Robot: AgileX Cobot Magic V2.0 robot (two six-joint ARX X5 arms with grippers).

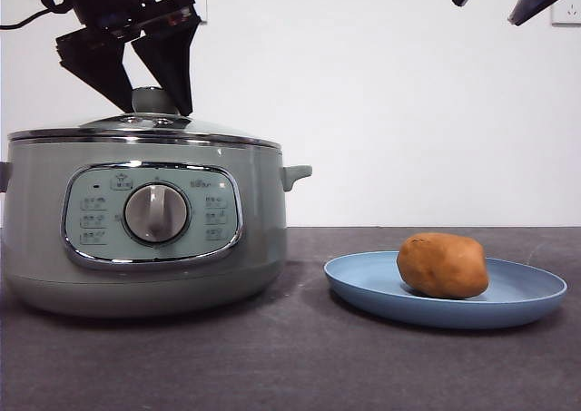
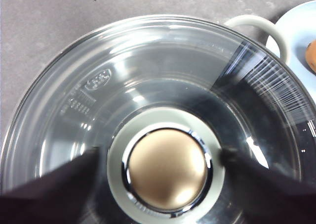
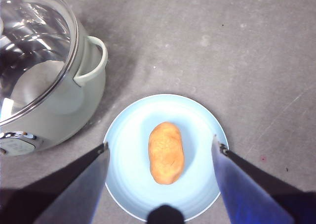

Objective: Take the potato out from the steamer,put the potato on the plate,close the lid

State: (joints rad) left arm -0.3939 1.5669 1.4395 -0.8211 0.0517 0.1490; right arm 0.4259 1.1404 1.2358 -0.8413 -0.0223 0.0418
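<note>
**Two containers: pot lidded, plate holds potato**

One potato (image 1: 442,265) lies on the plate (image 1: 526,295), about the middle, long axis running up and down in the right wrist view. Plate is blue, shallow, sits on the dark grey tabletop (image 1: 300,366) just beside the steamer (image 1: 263,220), not touching it. Nothing else on the plate.

Steamer is sage green, chrome rim, side handle facing the plate. Lid (image 1: 218,132) sits on its rim, glass dome, steel edge. Through the glass in the left wrist view the inside shows only reflections; contents cannot be told. Knob (image 2: 167,167) is pale green ring with a shiny metal cap.

Left gripper (image 2: 163,159) is over the lid, fingers (image 1: 168,66) spread to either side of the knob, tips at knob level. Left wrist view shows them apart, with narrow gaps to the knob ring, so open, not gripping. Right gripper (image 3: 160,147) hangs well above the plate, fingers wide apart, potato seen between them far below; in the front view only dark tips show at the top right corner.

Writing: front panel has a silver dial (image 1: 156,213) ringed by small icons and a faint logo, too small to read. Lid glass carries an oval stamped mark and lines of small text, blurred, unreadable.
</note>
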